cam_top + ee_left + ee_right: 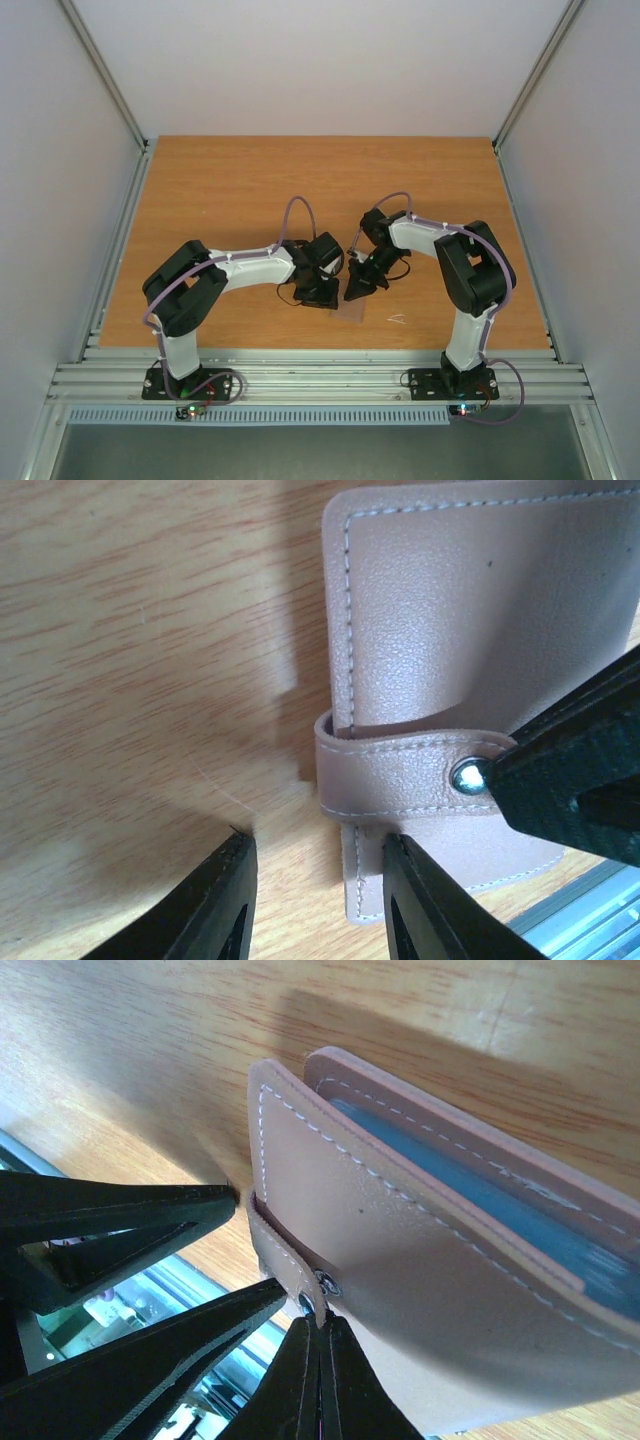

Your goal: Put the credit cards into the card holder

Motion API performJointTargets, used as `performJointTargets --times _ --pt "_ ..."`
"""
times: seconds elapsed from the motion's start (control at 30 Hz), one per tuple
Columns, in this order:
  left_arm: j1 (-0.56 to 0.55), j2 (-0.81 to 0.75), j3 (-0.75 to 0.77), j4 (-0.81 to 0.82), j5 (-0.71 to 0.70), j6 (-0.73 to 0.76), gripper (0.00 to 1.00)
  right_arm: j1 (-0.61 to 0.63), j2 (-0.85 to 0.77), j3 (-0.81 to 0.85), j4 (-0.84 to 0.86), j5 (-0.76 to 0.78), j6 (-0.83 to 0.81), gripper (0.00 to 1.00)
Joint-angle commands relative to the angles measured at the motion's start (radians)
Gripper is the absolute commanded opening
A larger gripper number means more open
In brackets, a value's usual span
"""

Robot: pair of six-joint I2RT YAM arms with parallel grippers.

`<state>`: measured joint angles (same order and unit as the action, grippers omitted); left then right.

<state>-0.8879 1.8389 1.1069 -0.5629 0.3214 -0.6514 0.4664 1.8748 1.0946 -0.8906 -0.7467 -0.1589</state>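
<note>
Wooden table fills the middle of the top view. The card holder lies at lower centre between both arms, its long axis running up-frame from the left gripper, whose half-open jaws hold nothing. Closed tight, the right gripper meets the snap, possibly pinching the strap.
</note>
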Motion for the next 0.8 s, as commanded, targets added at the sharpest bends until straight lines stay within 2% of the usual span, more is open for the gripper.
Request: performJointTargets --times 0.0,0.3,0.77 --pt "0.0 0.032 -0.006 -0.021 -0.081 -0.014 0.36 0.006 0.026 0.004 0.001 0.019 -0.01 0.01" --pt "0.0 0.044 -0.007 -0.016 -0.073 -0.011 0.34 0.006 0.03 0.013 0.004 0.028 -0.012 0.01" --pt "-0.001 0.04 -0.005 -0.022 -0.082 -0.01 0.33 0.006 0.07 -0.004 -0.009 0.152 -0.036 0.01"
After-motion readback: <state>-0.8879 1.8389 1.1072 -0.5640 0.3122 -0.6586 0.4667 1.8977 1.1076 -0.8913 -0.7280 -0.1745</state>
